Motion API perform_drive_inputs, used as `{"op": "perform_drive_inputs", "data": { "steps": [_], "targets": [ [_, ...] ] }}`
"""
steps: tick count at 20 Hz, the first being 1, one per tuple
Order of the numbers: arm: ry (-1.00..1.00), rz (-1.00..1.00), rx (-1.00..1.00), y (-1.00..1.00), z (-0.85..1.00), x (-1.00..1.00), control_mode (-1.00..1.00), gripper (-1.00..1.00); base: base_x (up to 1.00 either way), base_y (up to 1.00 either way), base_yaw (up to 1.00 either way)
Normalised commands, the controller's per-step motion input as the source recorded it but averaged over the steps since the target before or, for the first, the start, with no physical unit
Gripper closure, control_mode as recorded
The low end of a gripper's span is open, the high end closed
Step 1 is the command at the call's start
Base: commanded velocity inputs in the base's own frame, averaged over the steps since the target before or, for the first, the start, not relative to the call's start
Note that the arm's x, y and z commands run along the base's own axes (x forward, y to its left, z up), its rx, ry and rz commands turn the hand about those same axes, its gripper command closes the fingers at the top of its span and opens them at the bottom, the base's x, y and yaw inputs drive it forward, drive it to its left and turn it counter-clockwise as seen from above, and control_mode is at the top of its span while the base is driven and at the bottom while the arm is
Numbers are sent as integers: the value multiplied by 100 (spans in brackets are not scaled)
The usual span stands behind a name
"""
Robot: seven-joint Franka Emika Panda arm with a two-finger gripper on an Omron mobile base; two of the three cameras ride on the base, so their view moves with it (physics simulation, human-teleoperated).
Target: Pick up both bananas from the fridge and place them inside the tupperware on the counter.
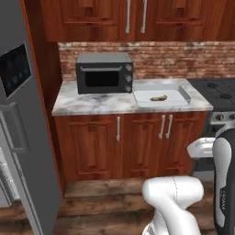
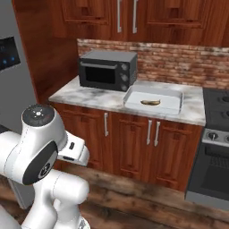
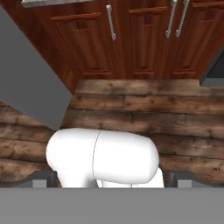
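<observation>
One brown-patched yellow banana [image 1: 159, 97] [image 2: 150, 102] lies inside the pale tupperware [image 1: 184, 94] [image 2: 133, 105], to the right of the microwave on the marble counter [image 1: 92, 103] [image 2: 80, 94]. The fridge [image 1: 27, 151] [image 2: 13, 80] stands at the left with its flat grey door [image 3: 26, 83] swung open. My arm is folded low in front of the cabinets, well away from the counter. In the hand view my gripper [image 3: 111, 180] points down at the wooden floor. Its fingertips [image 3: 40, 179] are spread wide, and it is open and holds nothing.
A black microwave [image 1: 104, 72] [image 2: 107, 69] sits on the counter's left half. A black stove [image 1: 220, 98] [image 2: 214, 129] borders the counter on the right. Reddish-brown cabinet doors with silver handles [image 1: 118, 128] [image 3: 111, 22] stand below, and wooden floor [image 3: 131, 109] lies between them and my base.
</observation>
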Motion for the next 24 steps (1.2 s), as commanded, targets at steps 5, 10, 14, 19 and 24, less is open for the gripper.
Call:
{"op": "perform_drive_inputs", "data": {
  "steps": [5, 10, 14, 19, 24],
  "targets": [
    [0, 0, 0, 0, 0, 0, 100, -100, -95, 23, 0],
    [0, 0, 0, 0, 0, 0, 100, -100, -87, 25, 0],
    [0, 0, 0, 0, 0, 0, 100, -100, -78, 29, 0],
    [0, 0, 0, 0, 0, 0, 100, -100, -57, 36, 3],
    [0, 0, 0, 0, 0, 0, 100, -100, -55, 32, 16]
  ]
}}
